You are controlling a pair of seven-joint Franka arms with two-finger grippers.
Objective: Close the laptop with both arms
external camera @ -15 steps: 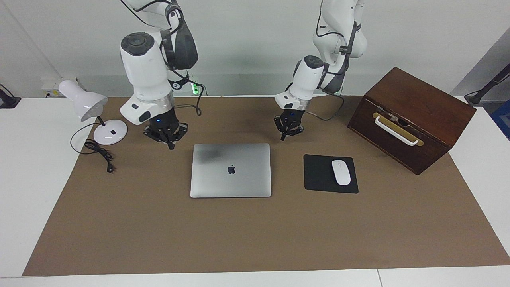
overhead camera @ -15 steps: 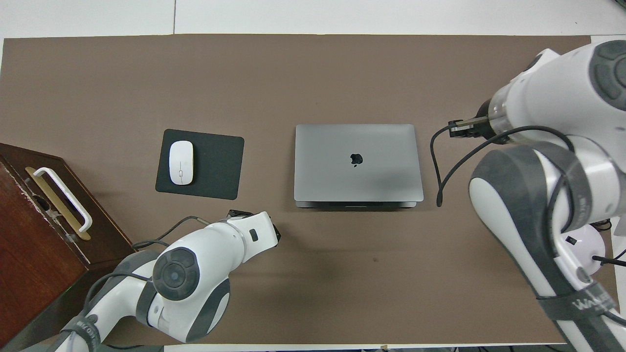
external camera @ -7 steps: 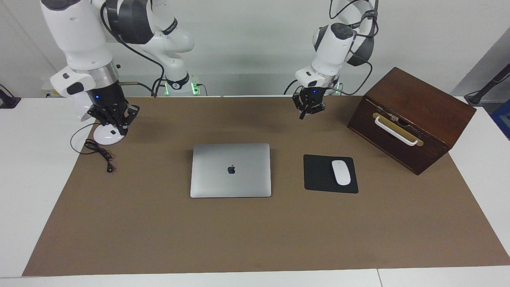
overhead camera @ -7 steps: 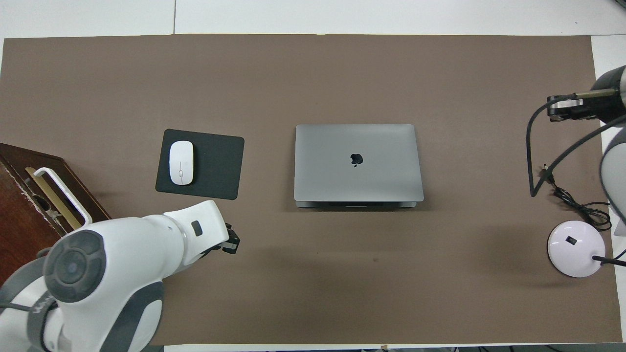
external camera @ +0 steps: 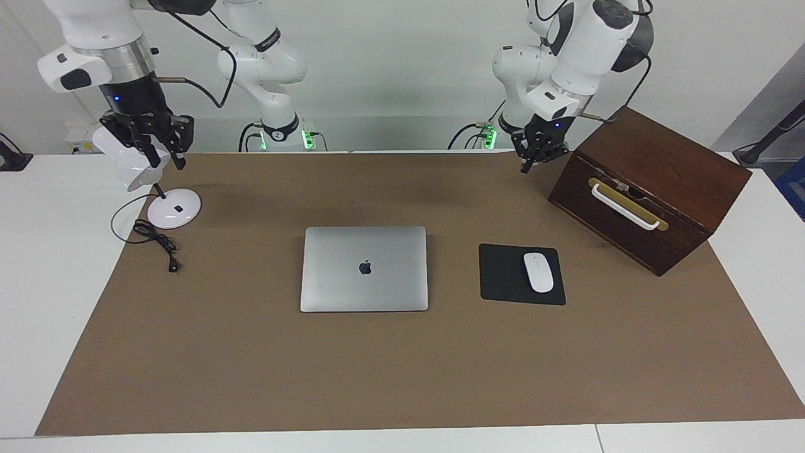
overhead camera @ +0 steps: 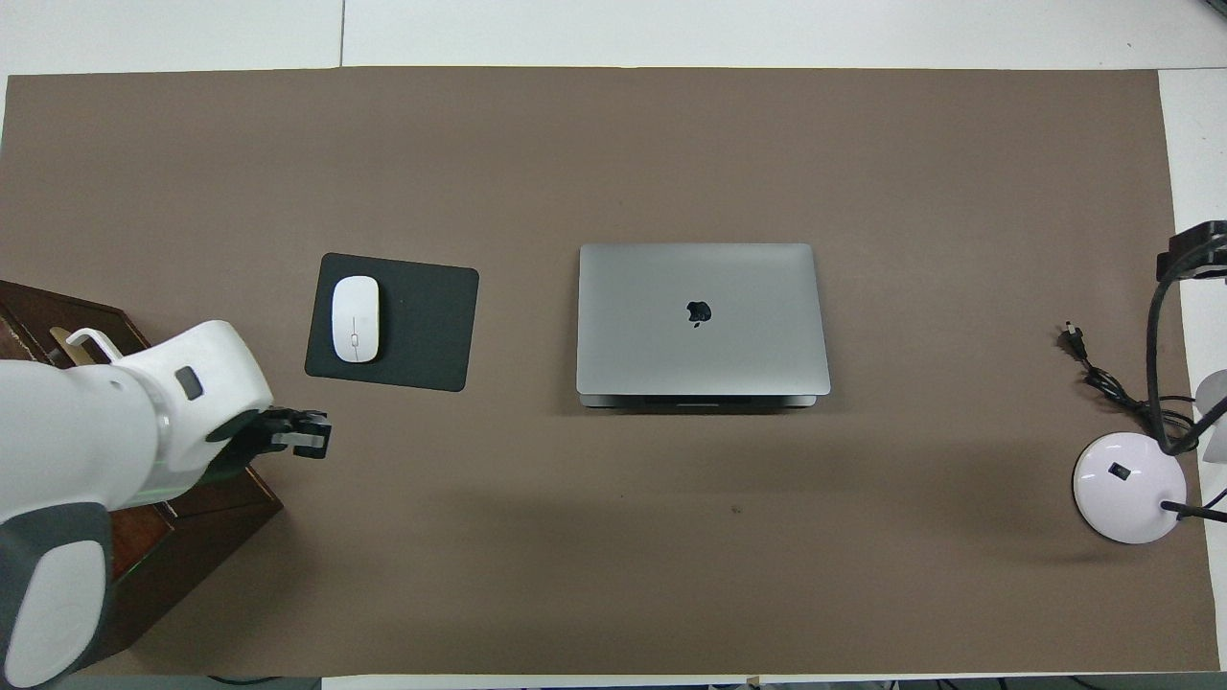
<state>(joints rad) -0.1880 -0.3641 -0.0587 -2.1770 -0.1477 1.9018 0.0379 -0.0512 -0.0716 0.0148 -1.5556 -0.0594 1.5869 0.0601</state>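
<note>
Laptop [external camera: 364,268], thin silver-grey metal with a dark apple logo on top, lies flat on the brown mat [external camera: 402,377] at the middle of the table, its lid already down on its base, so the closing looks done. I judge it stiff, smooth and fairly slippery, moderately heavy for its thickness, with a screen inside that would not like a hard knock; any further contact belongs on the lid's flat top near the edges, as a gentle downward press and not a pinch. Beside it, toward the left arm's end, a white mouse [external camera: 538,272] rests on a black mouse pad [external camera: 503,277]. The one container, a wooden box [external camera: 651,185] with a white handle, sits shut, its contents hidden. Left gripper [external camera: 533,154] hangs over the mat's edge just beside that box, empty, fingertips pressed together. Right gripper [external camera: 149,135] hangs over a white desk lamp [external camera: 135,165], holding nothing; its fingers are about half open.
</note>
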